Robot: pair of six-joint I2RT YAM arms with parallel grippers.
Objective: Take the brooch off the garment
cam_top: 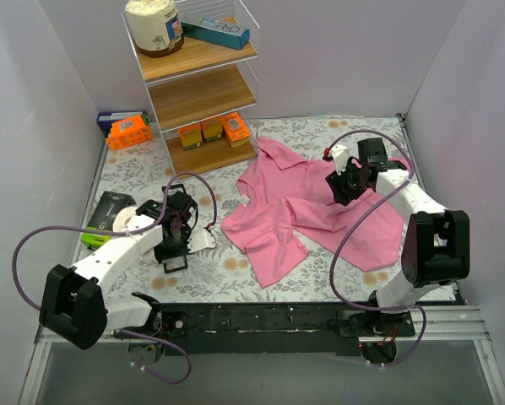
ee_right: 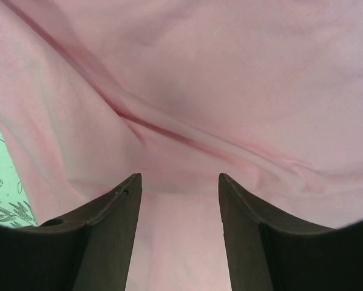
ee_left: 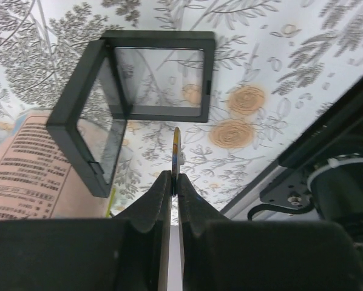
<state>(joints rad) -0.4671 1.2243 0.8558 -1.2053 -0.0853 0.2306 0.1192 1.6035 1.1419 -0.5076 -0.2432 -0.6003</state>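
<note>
My left gripper (ee_left: 176, 179) is shut on the brooch (ee_left: 176, 148), a thin silvery disc that shows edge-on and sticks out past the fingertips. It hangs just above the floral cloth, in front of an open black display box (ee_left: 145, 79) with clear panels. From above, the left gripper (cam_top: 173, 234) is left of the garment (cam_top: 295, 219), a pink polo shirt spread over the table's middle and right. My right gripper (cam_top: 341, 187) stands open over the shirt's upper right part. Only pink fabric (ee_right: 230, 91) lies below the right gripper (ee_right: 179, 177), with nothing between its fingers.
A wooden shelf (cam_top: 203, 93) stands at the back with small orange boxes (cam_top: 210, 131) on its lowest level. An orange box (cam_top: 129, 132) sits at the back left. A green-and-black packet (cam_top: 103, 219) and a printed leaflet (ee_left: 23, 163) lie near the left arm.
</note>
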